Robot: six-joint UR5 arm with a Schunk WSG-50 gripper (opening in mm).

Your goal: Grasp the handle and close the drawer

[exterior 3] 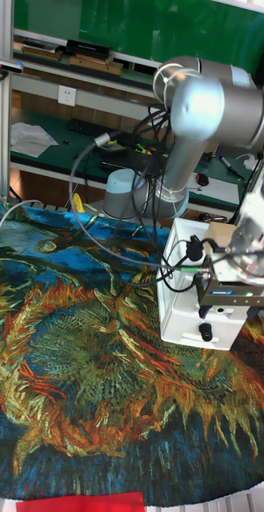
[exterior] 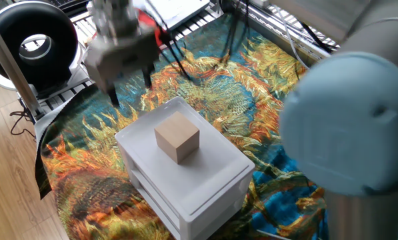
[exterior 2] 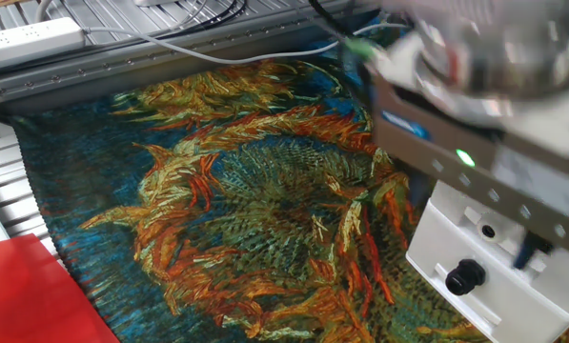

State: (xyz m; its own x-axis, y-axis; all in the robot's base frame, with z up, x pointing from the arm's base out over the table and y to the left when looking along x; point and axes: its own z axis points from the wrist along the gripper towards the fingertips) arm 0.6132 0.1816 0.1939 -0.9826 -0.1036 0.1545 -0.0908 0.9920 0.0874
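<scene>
The drawer (exterior 2: 484, 250) was seen pushed in flat, its black knob (exterior 2: 463, 276) facing sideways toward the gripper (exterior: 128, 85), whose fingers (exterior: 147, 75) were held apart, empty.

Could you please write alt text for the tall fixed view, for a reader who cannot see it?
A grey robot arm reaches down to a small white cabinet standing on a sunflower-patterned cloth, its hand blurred in front of the cabinet's face. A tan wooden cube sits on top of the cabinet, partly hidden, and shelving stands behind the table.
</scene>
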